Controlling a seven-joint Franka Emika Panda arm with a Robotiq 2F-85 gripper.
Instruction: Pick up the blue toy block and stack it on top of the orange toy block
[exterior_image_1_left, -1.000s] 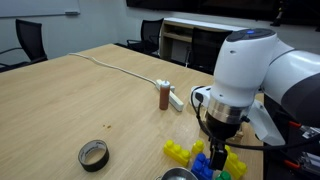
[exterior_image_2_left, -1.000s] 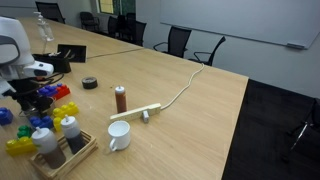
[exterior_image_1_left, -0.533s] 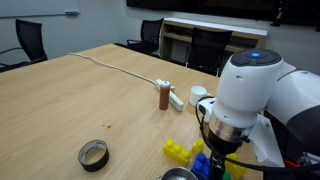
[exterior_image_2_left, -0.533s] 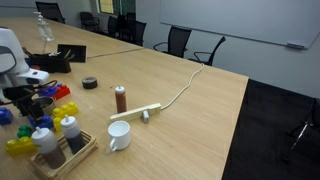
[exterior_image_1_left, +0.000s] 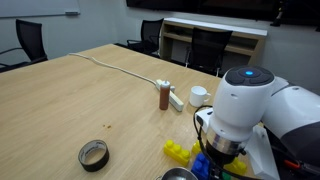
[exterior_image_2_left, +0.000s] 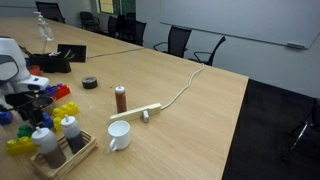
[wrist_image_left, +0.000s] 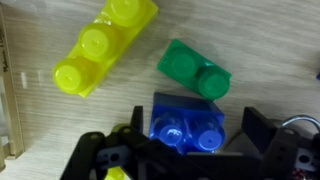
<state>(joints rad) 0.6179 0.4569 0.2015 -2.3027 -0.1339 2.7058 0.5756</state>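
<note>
My arm (exterior_image_1_left: 245, 100) hangs low over the brick cluster on the table (exterior_image_1_left: 60, 100). In the wrist view the gripper (wrist_image_left: 193, 138) is spread wide, jaws straddling the blue toy block (wrist_image_left: 186, 120), which lies flat just beside the green brick (wrist_image_left: 195, 68) and near a yellow brick (wrist_image_left: 105, 45). I judge nothing grasped yet: closing, lifting and stacking all remain. I can't make out the orange toy block in the wrist view.
</note>
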